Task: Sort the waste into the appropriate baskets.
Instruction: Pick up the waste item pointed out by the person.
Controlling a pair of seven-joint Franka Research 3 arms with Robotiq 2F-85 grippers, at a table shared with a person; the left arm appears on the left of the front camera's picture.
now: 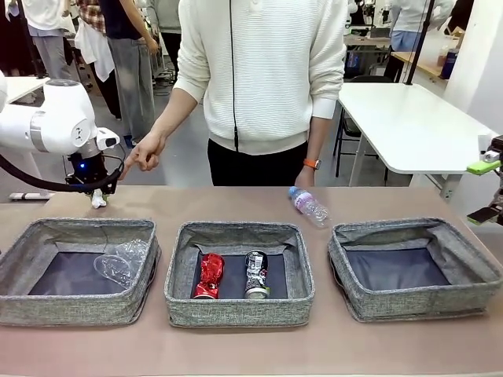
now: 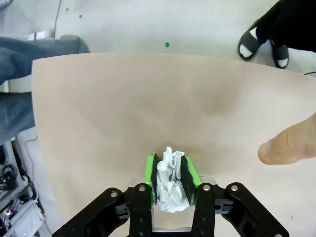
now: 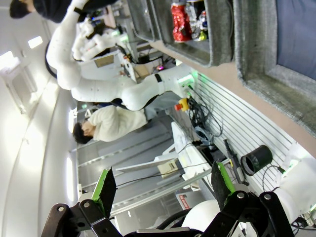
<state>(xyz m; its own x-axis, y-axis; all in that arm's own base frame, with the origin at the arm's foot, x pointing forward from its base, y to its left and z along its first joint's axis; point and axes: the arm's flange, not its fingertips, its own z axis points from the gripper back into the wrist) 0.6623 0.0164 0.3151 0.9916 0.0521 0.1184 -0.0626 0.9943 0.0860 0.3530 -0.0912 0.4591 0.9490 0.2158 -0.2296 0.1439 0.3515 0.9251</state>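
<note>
My left gripper [image 2: 171, 177] is shut on the white paper ball [image 2: 171, 185], its green pads pressed against both sides, low over the table's far left corner [image 1: 97, 198]. Three grey baskets stand in a row. The left basket [image 1: 86, 228] holds a clear plastic container [image 1: 122, 261]. In the middle basket [image 1: 236, 230] a red can [image 1: 209, 275] and a black-and-silver can [image 1: 256, 273] lie side by side. The right basket [image 1: 409, 228] shows a bare floor. A clear blue-capped bottle [image 1: 309, 206] lies on the table behind them. My right gripper [image 1: 487, 188] hangs open at the right edge [image 3: 162, 177].
A person in a white sweater stands at the far side, one hand [image 1: 144, 155] pointing down close to my left gripper; the fingertip [image 2: 289, 145] shows to the right of the paper ball. The table's far edge [image 2: 148, 57] lies just beyond.
</note>
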